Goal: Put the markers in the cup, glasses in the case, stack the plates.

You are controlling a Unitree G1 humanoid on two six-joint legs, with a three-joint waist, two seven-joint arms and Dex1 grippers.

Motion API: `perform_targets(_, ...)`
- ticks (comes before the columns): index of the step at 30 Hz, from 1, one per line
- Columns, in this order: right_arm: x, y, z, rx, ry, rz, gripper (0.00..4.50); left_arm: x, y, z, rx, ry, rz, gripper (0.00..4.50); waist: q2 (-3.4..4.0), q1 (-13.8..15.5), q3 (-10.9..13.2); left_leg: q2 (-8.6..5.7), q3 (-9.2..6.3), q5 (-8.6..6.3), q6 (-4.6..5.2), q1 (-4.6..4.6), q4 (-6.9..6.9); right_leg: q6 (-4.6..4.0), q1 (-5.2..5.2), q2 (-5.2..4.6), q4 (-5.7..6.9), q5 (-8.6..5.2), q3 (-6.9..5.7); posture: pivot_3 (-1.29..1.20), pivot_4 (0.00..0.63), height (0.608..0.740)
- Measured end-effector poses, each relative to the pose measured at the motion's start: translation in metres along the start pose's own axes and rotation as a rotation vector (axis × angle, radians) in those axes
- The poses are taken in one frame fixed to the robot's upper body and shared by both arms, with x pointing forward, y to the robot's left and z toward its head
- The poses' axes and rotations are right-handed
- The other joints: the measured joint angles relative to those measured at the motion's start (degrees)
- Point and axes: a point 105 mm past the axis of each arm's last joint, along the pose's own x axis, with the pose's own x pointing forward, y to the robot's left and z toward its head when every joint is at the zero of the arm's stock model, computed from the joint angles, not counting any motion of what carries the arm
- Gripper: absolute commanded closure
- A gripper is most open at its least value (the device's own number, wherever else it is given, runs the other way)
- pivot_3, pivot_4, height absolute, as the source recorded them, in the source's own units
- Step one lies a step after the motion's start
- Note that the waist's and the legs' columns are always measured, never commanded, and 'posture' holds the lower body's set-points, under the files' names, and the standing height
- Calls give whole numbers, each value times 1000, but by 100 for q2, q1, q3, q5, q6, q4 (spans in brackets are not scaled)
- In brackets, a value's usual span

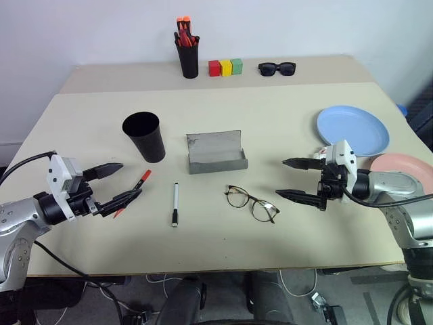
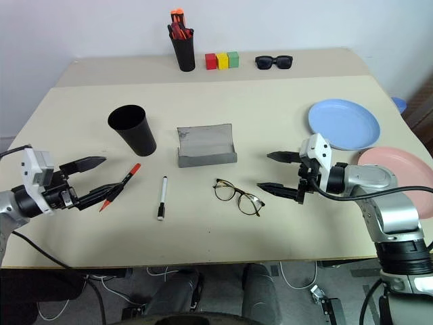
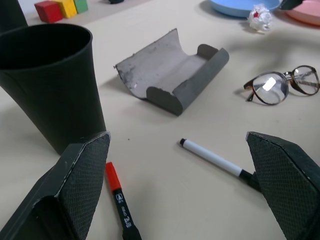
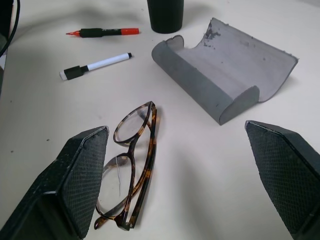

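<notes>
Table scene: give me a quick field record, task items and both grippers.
red marker: lying on table, under left gripper's fingers
white marker: lying on table, in front of case
cup: upright, empty as far as seen
glasses: on table, folded, outside case
case: open, empty
blue plate: on table, unstacked
pink plate: beside blue plate, partly behind right arm
left gripper: open, holding nothing
right gripper: open, beside glasses
</notes>
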Motion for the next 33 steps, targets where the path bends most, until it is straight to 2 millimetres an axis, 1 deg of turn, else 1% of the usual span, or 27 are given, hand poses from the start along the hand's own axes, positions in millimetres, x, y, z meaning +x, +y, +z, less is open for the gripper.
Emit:
perform_targets(6, 1, 0, 1, -3, -2, -7, 21, 3, 0, 0, -2, -12, 11, 0, 0, -3, 0, 1, 2, -1, 0, -1, 0, 0, -1, 1, -1, 0, 1, 0, 150, 740)
perform_targets(10, 8, -4, 11, -23, -47, -20, 21, -4, 8, 0, 0, 4, 78, 0, -1, -6, 1, 3, 2, -1, 0, 0, 0, 0, -1, 2, -1, 0, 1, 0, 150, 740)
perform_targets(14, 16, -3, 16, -34, -81, -10, 21, -10, 15, -8, -22, 55, 156, 0, -3, -3, 2, 3, 1, -2, 2, -1, -1, 0, -1, 3, -4, 0, 1, 0, 150, 740)
perform_targets(15, 20, -1, 17, -33, -92, 4, 21, -12, 18, -10, -35, 66, 191, 0, -3, -6, 2, 3, 1, -2, 2, -1, -2, 0, -1, 3, -4, 0, 2, 0, 150, 740)
perform_targets(18, 36, 15, 20, -54, -119, 80, 21, -21, 31, -14, -23, 99, 316, 0, -3, -5, 2, 4, 1, -1, 1, 0, -5, 0, -4, 5, -2, 1, 3, 0, 150, 740)
perform_targets(20, 40, 22, 27, -89, -140, 106, 21, -23, 34, -18, -47, 113, 370, 0, -3, 0, 2, 4, 2, -2, 1, -1, -5, 0, -4, 4, -3, 1, 4, 0, 150, 740)
perform_targets(22, 42, 29, 36, -141, -157, 135, 21, -24, 33, -23, -72, 138, 394, 0, -5, 6, 2, 4, 1, -2, 1, -1, -5, 0, -4, 4, -4, 1, 3, 0, 150, 740)
perform_targets(25, 47, 37, 38, -179, -163, 168, 21, -18, 30, -27, -102, 164, 398, 0, -6, 8, 2, 3, 1, -2, 1, 0, -5, 0, -3, 4, -3, 1, 3, 0, 150, 740)
perform_targets(31, 53, 36, 37, -191, -164, 141, 21, -11, 24, -47, -194, 261, 399, 0, -6, -16, 2, 5, 2, -2, 1, 3, -8, 0, -5, 10, -1, 1, 4, 0, 150, 740)
perform_targets(33, 55, 37, 36, -188, -164, 140, 21, -8, 18, -55, -251, 309, 383, 0, -6, -10, 1, 5, 1, -2, 1, 2, -8, 0, -5, 9, -1, 1, 4, 0, 150, 740)
